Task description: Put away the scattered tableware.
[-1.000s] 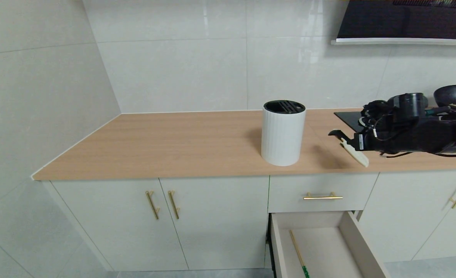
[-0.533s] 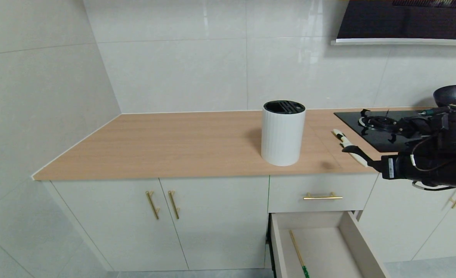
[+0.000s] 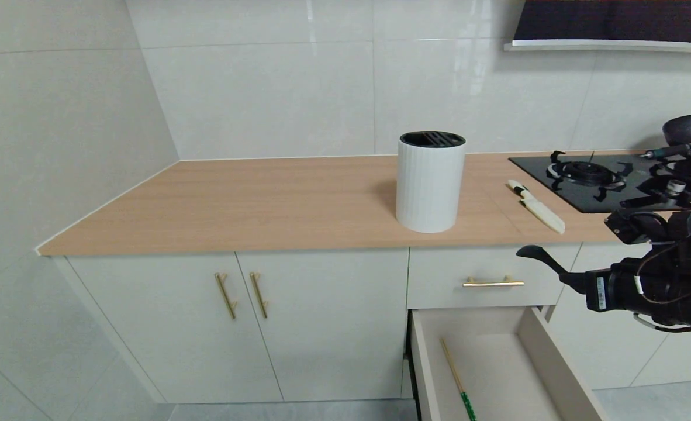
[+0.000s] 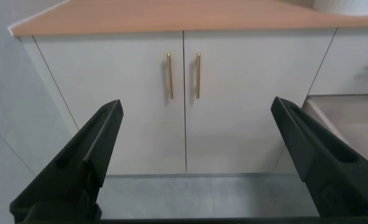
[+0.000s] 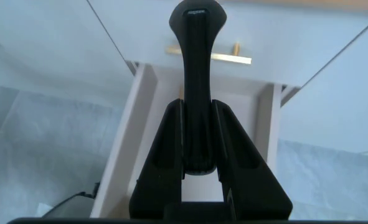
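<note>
Right gripper (image 5: 197,118): clamped on black utensil (image 3: 531,252), above open drawer (image 3: 547,356), likely your drop spot; chopstick (image 3: 455,374) already inside.
Knife (image 3: 535,206): worktop right end, between holder (image 3: 429,181) and hob (image 3: 585,188); awaits you.
Left gripper (image 4: 196,109): spread wide, empty, low before cabinet doors.

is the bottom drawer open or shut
Open. The bottom drawer is pulled out beneath the shut top drawer, so its inside shows, with chopsticks lying in it.
</note>
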`<state>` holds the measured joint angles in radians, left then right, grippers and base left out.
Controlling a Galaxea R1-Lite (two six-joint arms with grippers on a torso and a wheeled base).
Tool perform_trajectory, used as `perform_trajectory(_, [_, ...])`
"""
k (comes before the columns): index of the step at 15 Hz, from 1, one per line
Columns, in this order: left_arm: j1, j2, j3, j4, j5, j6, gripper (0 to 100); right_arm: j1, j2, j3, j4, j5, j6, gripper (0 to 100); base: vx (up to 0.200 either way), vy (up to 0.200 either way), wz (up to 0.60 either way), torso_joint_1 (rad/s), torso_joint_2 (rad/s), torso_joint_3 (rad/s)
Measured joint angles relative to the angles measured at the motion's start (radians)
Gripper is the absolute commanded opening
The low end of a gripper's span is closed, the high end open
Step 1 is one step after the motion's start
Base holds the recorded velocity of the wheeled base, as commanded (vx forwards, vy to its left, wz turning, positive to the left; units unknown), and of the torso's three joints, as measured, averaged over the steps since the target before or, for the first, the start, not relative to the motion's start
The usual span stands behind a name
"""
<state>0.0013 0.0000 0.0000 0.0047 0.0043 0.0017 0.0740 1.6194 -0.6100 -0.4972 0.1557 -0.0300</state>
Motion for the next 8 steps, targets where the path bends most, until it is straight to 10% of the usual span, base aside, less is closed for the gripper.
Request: perform_trajectory(8, [0.0, 0.0, 0.0, 0.0, 0.0, 0.0, 100, 0.008, 0.034, 0.038, -0.063, 0.0, -0.001, 0, 0.0, 0.0, 0.0, -0.165, 0.48, 0.311])
